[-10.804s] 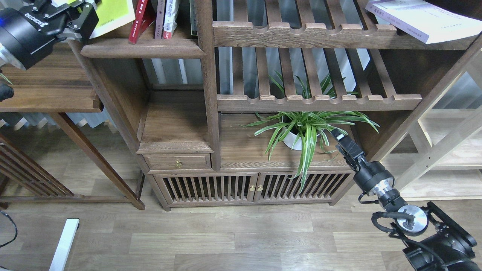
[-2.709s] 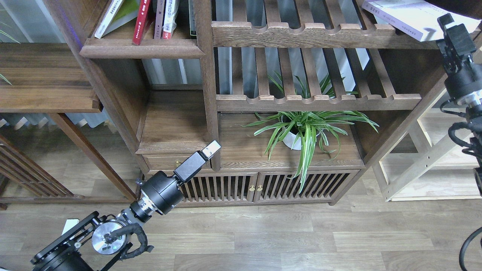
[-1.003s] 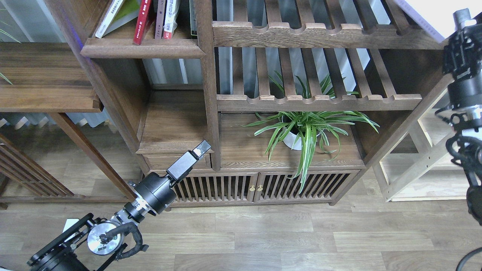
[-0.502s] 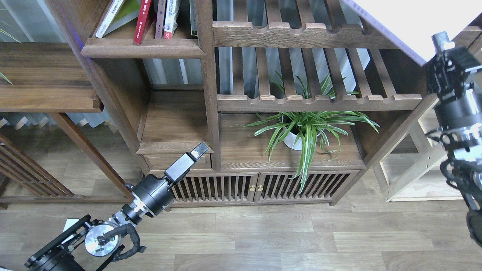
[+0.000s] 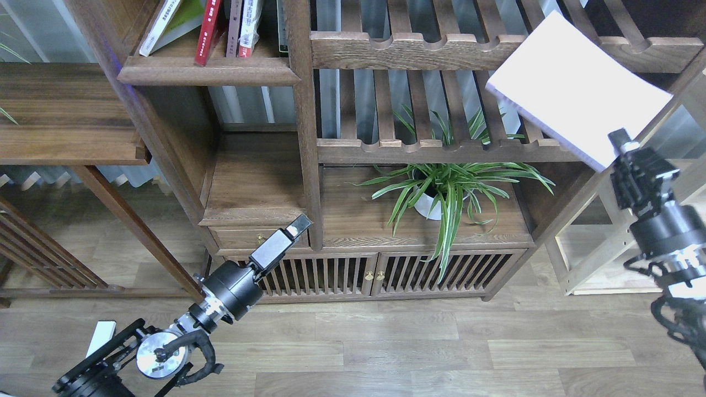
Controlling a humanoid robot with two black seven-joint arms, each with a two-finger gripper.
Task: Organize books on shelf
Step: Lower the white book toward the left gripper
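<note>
A thick pale white-lavender book [image 5: 573, 88] hangs in the air in front of the slatted shelves at the upper right, tilted. My right gripper [image 5: 620, 148] is shut on its lower right corner. The shelf [image 5: 209, 71], a dark board with a rounded front edge, is at the upper left. On it a yellow-white book [image 5: 165, 19] leans to the right against a red book [image 5: 209, 25], with other upright volumes [image 5: 242, 27] beside them. My left gripper [image 5: 298, 225] is low, in front of the small drawer; its fingers cannot be told apart.
A potted spider plant [image 5: 447, 187] stands on the lower right board. Two slatted shelves with scalloped rails [image 5: 408, 49] lie above it. A cabinet with slatted doors [image 5: 375, 273] sits at floor level, a dark side table [image 5: 66, 116] at left, and a light wooden frame [image 5: 623, 237] at right.
My right gripper has gone up and to the right and now holds the pale book, which is off the top slatted shelf. My left arm has come down from the upper left shelf.
</note>
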